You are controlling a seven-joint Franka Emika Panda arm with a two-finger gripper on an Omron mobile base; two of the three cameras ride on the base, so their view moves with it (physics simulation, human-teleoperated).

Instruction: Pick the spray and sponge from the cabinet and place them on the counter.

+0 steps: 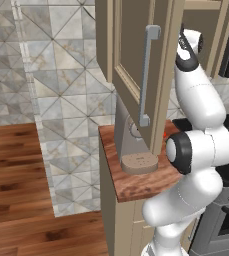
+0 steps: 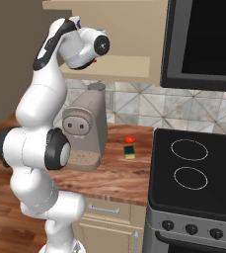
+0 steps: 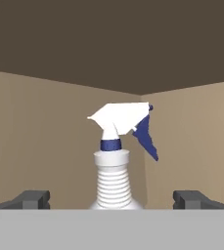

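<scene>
In the hand view the spray (image 3: pixel 112 166) stands upright inside the cabinet, a white ribbed bottle with a white head and a blue trigger. My gripper (image 3: pixel 114 200) is open, one fingertip on each side of the bottle, which is centred just ahead of them. The cabinet door (image 1: pixel 136 60) hangs open with its grey bar handle (image 1: pixel 146 75), and my hand reaches in behind it. The sponge (image 2: pixel 129 152), green over yellow, lies flat on the counter (image 2: pixel 114 178) right of the coffee machine.
A big grey coffee machine (image 2: pixel 85 131) stands on the counter below my arm. A small red thing (image 2: pixel 130 140) lies behind the sponge. The black stovetop (image 2: pixel 198 168) adjoins the counter on the right, under a dark microwave (image 2: pixel 203 39).
</scene>
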